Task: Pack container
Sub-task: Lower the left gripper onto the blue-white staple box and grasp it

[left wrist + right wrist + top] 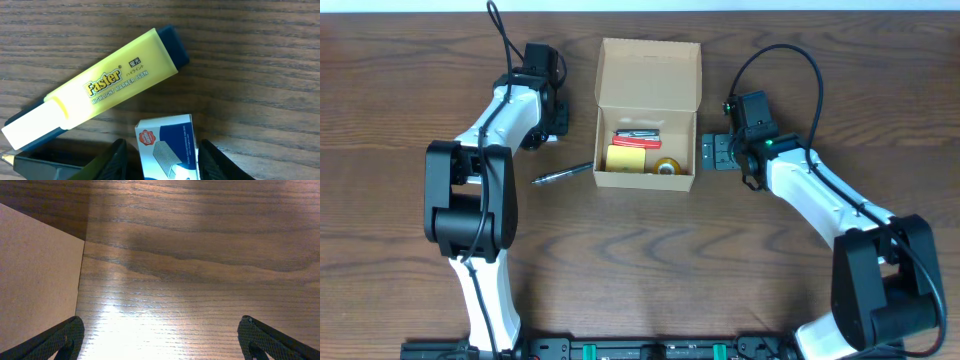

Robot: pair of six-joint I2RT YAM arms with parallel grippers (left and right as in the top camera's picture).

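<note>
The container (649,72) is a tan cardboard box standing open at the table's middle, lid flap tilted back. Inside lie a red item (638,137), a yellow pad (625,158) and a tape roll (668,166). My left gripper (552,112) hangs low over the table left of the box. In the left wrist view its jaws (161,150) stand astride a blue-and-white staple box (166,145), with a thin gap on each side. A yellow highlighter (100,85) lies just beyond it. My right gripper (712,152) is open beside the container's right wall (35,280), over bare wood.
A silver pen (562,174) lies on the table between the left arm and the container's front left corner. A pencil tip (6,158) shows at the left wrist view's lower left edge. Both arm bases stand at the table's front.
</note>
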